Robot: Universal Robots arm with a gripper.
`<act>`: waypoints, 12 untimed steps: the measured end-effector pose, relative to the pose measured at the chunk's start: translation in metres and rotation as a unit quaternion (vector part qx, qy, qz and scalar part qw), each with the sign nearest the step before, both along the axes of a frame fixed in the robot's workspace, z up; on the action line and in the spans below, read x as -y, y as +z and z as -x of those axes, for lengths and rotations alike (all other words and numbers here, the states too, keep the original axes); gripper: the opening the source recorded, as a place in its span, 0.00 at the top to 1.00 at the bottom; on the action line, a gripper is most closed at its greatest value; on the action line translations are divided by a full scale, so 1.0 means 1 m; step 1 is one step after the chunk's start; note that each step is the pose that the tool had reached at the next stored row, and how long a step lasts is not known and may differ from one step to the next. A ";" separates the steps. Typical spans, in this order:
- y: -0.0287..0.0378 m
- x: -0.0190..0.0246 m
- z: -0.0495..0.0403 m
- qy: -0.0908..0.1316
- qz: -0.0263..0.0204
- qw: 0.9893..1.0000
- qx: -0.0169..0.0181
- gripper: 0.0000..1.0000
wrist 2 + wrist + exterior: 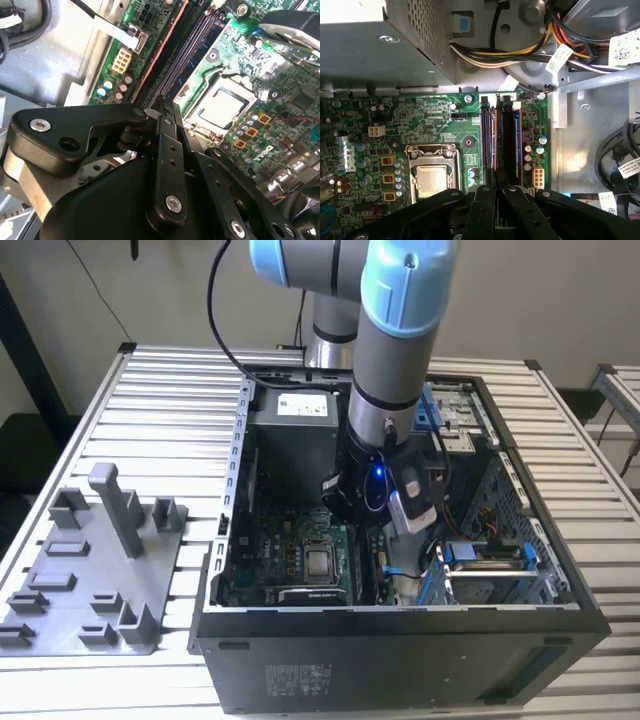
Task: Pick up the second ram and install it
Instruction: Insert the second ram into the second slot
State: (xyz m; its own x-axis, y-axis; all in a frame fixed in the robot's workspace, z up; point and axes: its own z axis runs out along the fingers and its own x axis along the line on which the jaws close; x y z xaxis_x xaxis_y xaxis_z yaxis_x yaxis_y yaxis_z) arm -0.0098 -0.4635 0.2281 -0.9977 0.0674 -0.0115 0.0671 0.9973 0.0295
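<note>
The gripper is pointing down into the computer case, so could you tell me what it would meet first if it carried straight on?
Most likely the memory slots beside the processor socket: in both wrist views the gripper points at them. The gap between them is unclear.

An open computer case [400, 660] is set on a slatted metal table [170, 400]. Inside it, a green motherboard [435, 120] is mounted, with a silver processor socket [431, 175] seated near its middle. A grey power supply box [375, 45] is fixed beside the board, and a bundle of coloured cables [520, 52] is routed from it. On the exterior view's left, a grey plastic tray [90, 580] with an upright post [118, 508] is laid on the table.
</note>
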 end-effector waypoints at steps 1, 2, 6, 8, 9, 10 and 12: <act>-0.0003 0.0000 0.0000 0.000 0.000 1.000 0.000 0.88; -0.0005 0.0000 0.0000 0.000 0.000 1.000 0.000 0.88; -0.0007 0.0000 0.0000 0.000 0.000 1.000 0.000 0.88; -0.0007 0.0000 0.0000 0.000 0.000 1.000 0.000 0.88; -0.0007 0.0000 0.0000 0.000 0.000 1.000 0.000 0.88; -0.0007 0.0000 0.0000 0.000 0.000 1.000 0.000 0.88; -0.0007 0.0000 -0.0001 0.002 0.000 1.000 0.000 0.88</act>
